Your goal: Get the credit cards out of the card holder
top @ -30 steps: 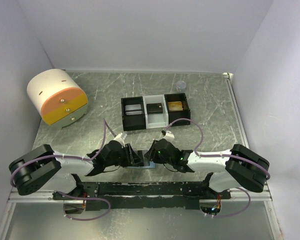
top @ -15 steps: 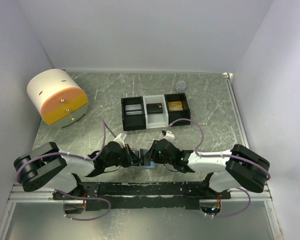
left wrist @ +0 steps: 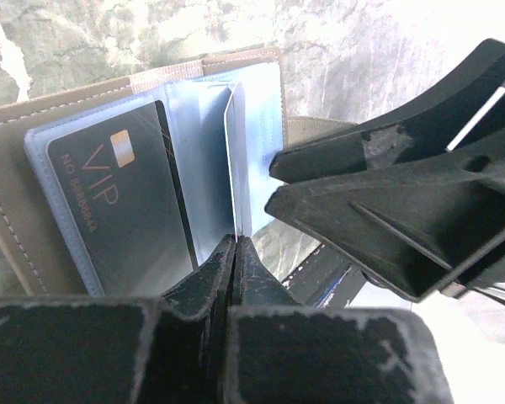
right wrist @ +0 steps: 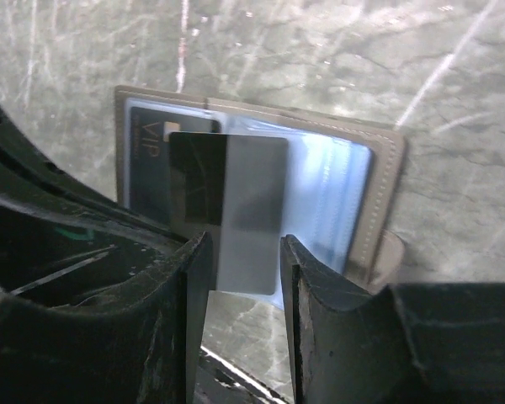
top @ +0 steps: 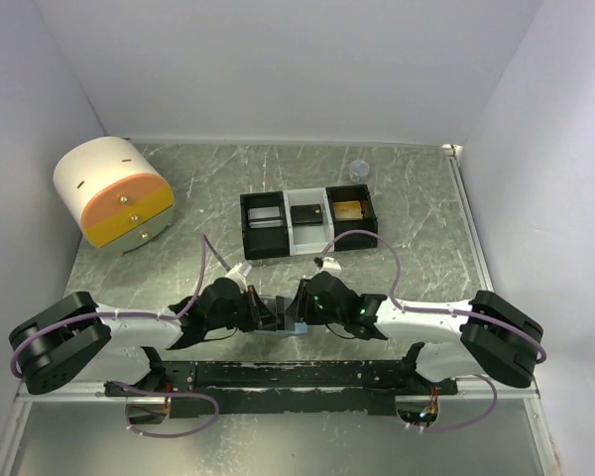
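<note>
The grey card holder [left wrist: 17,118] lies open on the table between both grippers, its pale blue sleeves showing; it also shows in the right wrist view [right wrist: 385,194] and the top view [top: 281,323]. A black VIP card [left wrist: 118,210] sits in its left sleeve. My left gripper [left wrist: 235,240] is shut on the near edge of a thin card [left wrist: 231,160] that stands upright over the holder. In the right wrist view this card [right wrist: 236,202] faces me, dark and grey. My right gripper [right wrist: 242,244] is open, its jaws either side of the card's lower part.
A black-and-white three-compartment tray [top: 307,246] stands behind the grippers with a card in each compartment. A round white and orange drawer unit [top: 114,193] stands at the back left. A small clear cup [top: 358,171] is at the back right.
Both grippers stay at the card holder and the left one has shut. The left arm's elbow has swung outward to the left, the right arm's to the right.
</note>
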`<act>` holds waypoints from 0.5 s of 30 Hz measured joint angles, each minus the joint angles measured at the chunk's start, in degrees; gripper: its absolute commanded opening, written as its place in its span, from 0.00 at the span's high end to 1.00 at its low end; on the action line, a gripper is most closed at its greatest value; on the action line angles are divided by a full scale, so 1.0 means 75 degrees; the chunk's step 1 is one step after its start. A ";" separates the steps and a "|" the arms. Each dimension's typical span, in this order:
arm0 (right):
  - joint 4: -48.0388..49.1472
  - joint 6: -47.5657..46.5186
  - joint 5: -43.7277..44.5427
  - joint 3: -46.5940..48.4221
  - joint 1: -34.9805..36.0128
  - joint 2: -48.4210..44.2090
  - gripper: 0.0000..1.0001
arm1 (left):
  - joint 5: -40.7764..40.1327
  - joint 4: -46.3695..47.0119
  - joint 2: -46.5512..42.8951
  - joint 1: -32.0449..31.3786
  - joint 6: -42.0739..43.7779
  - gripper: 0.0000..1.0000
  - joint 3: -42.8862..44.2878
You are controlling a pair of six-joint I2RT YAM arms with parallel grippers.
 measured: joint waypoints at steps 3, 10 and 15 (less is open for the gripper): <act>0.0029 -0.0204 -0.0198 0.0163 0.0000 0.0000 0.63 | 0.0000 -0.0195 -0.0026 0.0000 0.0073 0.93 0.0085; 0.0090 -0.0198 -0.0108 0.0495 0.0000 0.0758 0.68 | 0.0000 -0.0382 -0.0023 0.0000 0.0187 0.92 0.0172; 0.0294 0.0070 0.0038 0.0323 0.0000 0.0828 0.70 | -0.0003 -0.0507 -0.0017 0.0006 0.0198 0.91 0.0175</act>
